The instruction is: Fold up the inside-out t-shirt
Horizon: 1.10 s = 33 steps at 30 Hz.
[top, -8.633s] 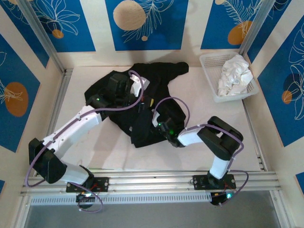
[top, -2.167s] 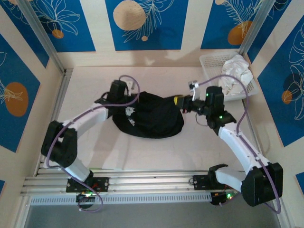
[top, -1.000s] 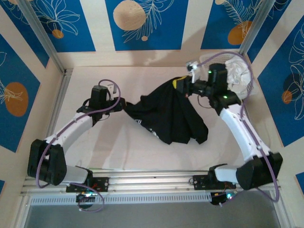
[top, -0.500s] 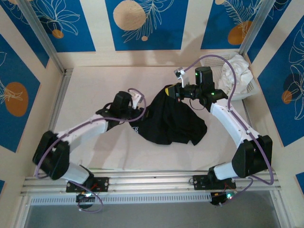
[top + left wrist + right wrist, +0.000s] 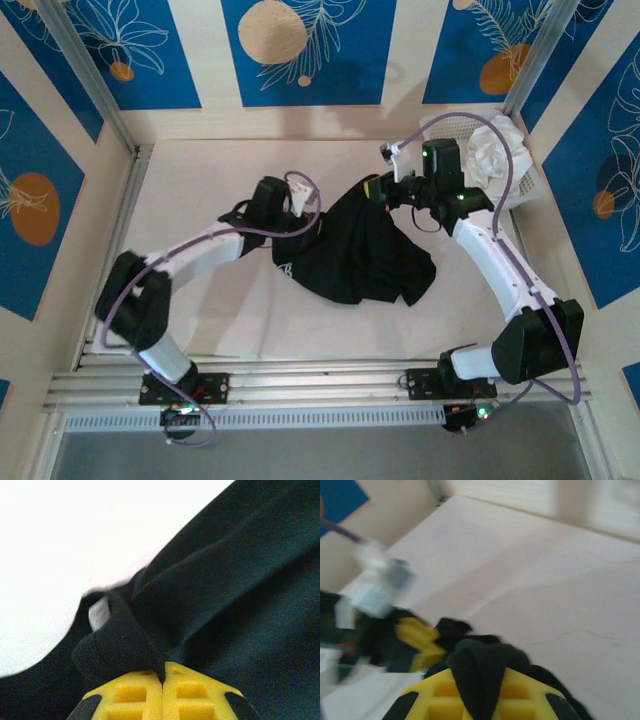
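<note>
Two end effectors grip one black t-shirt (image 5: 365,255) between them over a pale surface (image 5: 200,170). The left end effector (image 5: 164,672) has its yellow fingers (image 5: 135,697) pressed together on a thin bit of the cloth. A small white tag (image 5: 98,614) shows just beyond the pinch, to its left.

The right end effector (image 5: 479,680) likewise pinches a bunched ridge of black fabric, which rises between its two yellow fingers. From its wrist camera the left end effector appears blurred, ahead and to the left, with bare surface stretching beyond it.

Seen from above, the two grips sit near each other at the shirt's far edge, the left at one upper corner and the right at the other. The cloth between them dips in a shallow sag. The bulk of the shirt spreads from both end effectors toward the arm bases, ending in a rumpled hem. Whether that lower part rests fully on the surface cannot be told.

Just beyond and to the right of the right end effector stands a white basket (image 5: 535,185) holding crumpled white cloth (image 5: 495,150).
</note>
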Motion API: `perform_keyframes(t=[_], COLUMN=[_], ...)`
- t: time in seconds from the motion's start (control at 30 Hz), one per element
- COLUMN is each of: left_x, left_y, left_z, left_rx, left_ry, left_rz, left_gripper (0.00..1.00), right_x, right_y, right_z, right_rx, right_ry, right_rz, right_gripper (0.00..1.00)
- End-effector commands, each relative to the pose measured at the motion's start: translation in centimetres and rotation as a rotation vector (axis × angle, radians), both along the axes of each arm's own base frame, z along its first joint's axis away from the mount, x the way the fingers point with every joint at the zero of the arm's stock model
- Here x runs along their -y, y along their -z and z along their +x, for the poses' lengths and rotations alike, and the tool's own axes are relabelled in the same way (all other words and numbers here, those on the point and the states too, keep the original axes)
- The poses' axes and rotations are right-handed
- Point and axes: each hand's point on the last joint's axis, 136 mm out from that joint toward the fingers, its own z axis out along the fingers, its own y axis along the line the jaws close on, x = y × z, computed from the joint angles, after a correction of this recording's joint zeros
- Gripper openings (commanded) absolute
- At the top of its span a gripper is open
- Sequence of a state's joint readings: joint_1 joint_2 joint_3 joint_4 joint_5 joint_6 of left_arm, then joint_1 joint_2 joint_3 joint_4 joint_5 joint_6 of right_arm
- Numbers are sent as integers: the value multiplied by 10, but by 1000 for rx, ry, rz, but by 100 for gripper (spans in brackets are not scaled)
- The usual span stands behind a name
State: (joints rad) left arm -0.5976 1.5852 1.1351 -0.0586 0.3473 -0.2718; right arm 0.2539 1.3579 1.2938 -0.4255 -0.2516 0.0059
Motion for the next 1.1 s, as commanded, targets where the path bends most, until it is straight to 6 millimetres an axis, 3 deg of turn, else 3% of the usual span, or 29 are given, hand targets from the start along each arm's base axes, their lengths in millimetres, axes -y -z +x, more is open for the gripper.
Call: perform_keyframes(t=[0.0,0.1,0.2,0.27,0.37,0.6,0.7,0.8,0.93,1.0,1.07], left_x=[8,-2,-8,-10,-9,-10,-10,-12,-16,-18,-23], left_y=[-124,-158,-166,-165,-159,-151,-151,-153,-156,-156,-156], left_z=[-37,-48,-48,-47,-43,-42,-43,-44,-46,-47,-46], left_rx=[104,120,127,123,111,114,116,121,135,145,155], left_ry=[114,86,50,34,21,17,25,21,13,4,-12], left_rz=[-350,-434,-440,-435,-428,-394,-393,-395,-390,-380,-372], left_gripper=[0,0,0,0,0,0,0,0,0,0,0], right_x=[37,51,48,45,35,-1,-13,-11,-14,-14,-9], right_y=[-27,-21,-20,-18,-7,62,89,118,138,137,129], right_z=[25,52,55,45,13,-73,-81,-65,-33,-21,-14], right_rx=[79,38,-3,-21,-74,-237,-281,-304,-313,-318,-308], right_ry=[215,330,344,340,291,155,143,192,206,198,190], right_rz=[-129,-183,-175,-138,-29,109,141,103,137,190,245], right_gripper=[11,16,24,32,43,56,60,61,57,44,23])
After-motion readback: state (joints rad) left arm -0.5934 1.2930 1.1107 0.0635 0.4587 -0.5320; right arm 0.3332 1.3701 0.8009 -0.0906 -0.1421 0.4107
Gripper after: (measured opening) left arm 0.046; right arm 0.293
